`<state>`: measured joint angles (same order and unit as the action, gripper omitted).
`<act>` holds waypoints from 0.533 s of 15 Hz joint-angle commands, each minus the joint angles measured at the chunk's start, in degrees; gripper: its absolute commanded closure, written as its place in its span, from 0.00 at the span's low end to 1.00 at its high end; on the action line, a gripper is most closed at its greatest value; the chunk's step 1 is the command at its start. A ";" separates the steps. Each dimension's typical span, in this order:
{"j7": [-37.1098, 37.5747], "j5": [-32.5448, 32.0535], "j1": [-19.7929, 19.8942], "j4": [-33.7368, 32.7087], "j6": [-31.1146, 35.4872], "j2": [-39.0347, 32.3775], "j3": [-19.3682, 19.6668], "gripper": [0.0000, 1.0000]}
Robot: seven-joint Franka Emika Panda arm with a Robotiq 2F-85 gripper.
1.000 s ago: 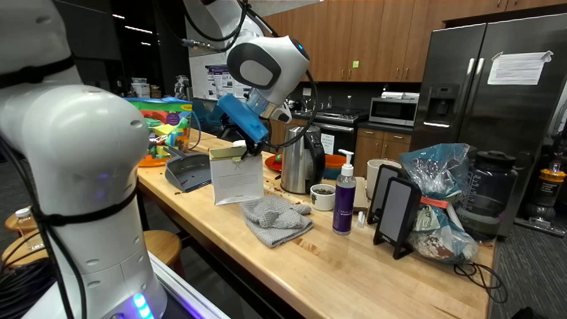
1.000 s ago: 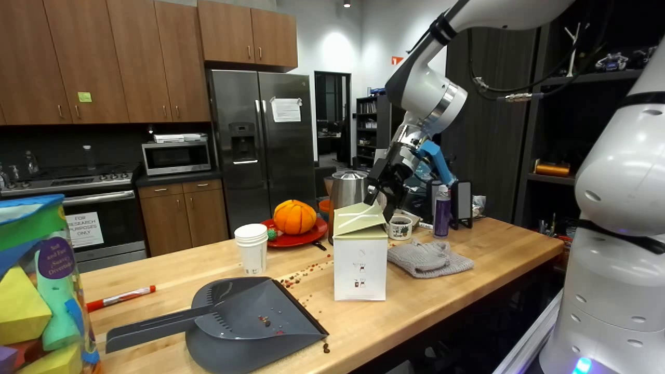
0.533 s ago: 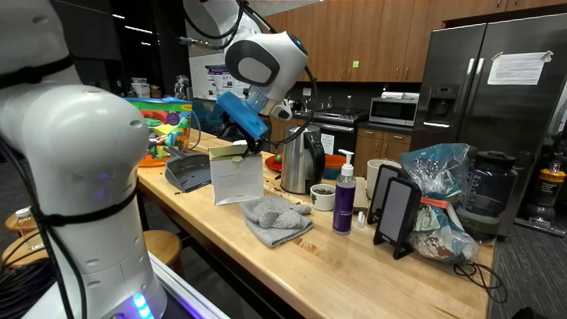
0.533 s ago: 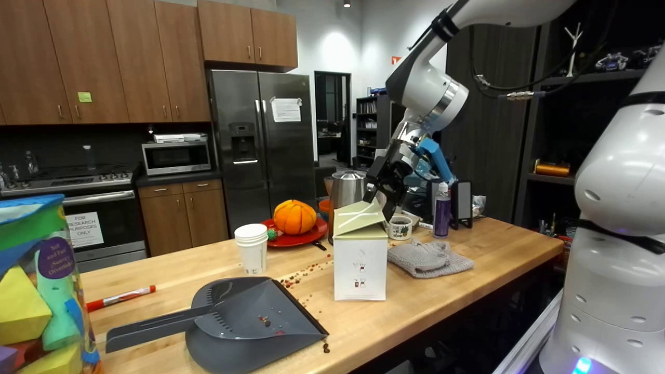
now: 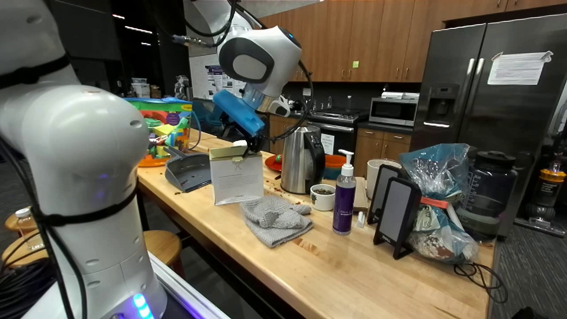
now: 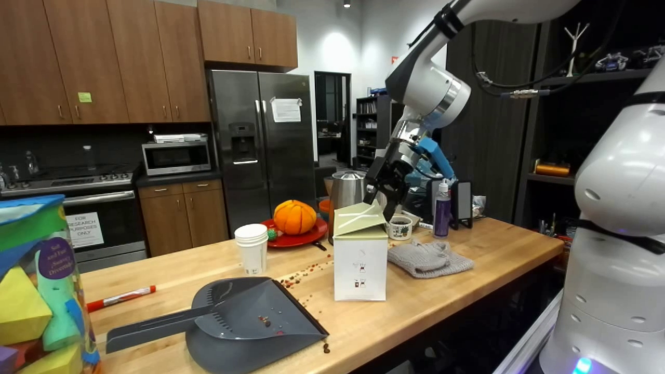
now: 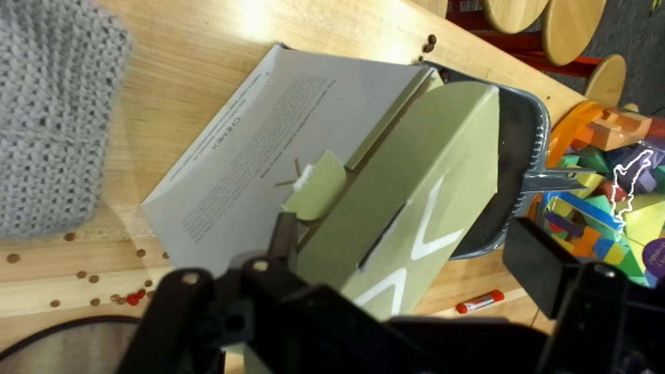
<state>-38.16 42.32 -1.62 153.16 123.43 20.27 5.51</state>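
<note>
On the wooden surface (image 5: 376, 283), the Chemex box (image 7: 270, 130) stands just beneath my gripper (image 7: 408, 246), whose fingers (image 7: 535, 259) are apart near the partly raised lid (image 7: 467, 171); contact I cannot confirm from here. I judge that slow, square alignment is best, because thin card may bend. Beyond the box from the gripper, the dustpan (image 6: 223, 348) carries a few grains; at the gripper's other side, the white cup (image 5: 324, 204) contains dark bits.

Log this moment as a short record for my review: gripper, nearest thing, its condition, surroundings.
Nearest thing: white box, upright on wooden counter
Condition: green lid ajar
Tool: gripper open, at the lid; contact unclear
Near box: gray cloth, gray dustpan
Also on counter: steel kettle, red marker
Loose: red and brown bits scattered
</note>
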 commanded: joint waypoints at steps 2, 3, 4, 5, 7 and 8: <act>3.09 -2.44 0.62 2.33 1.81 3.01 -0.26 0.00; 3.55 -2.81 0.57 2.59 2.07 3.24 -0.22 0.00; 3.78 -3.09 0.45 2.78 2.28 3.35 -0.17 0.00; 3.96 -3.29 0.34 3.00 2.44 3.57 -0.14 0.00; 4.45 -3.65 0.15 3.27 2.59 3.95 -0.11 0.00; 4.69 -3.83 0.05 3.39 2.56 4.36 -0.07 0.00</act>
<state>-35.42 39.76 -1.62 155.23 125.49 21.88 5.51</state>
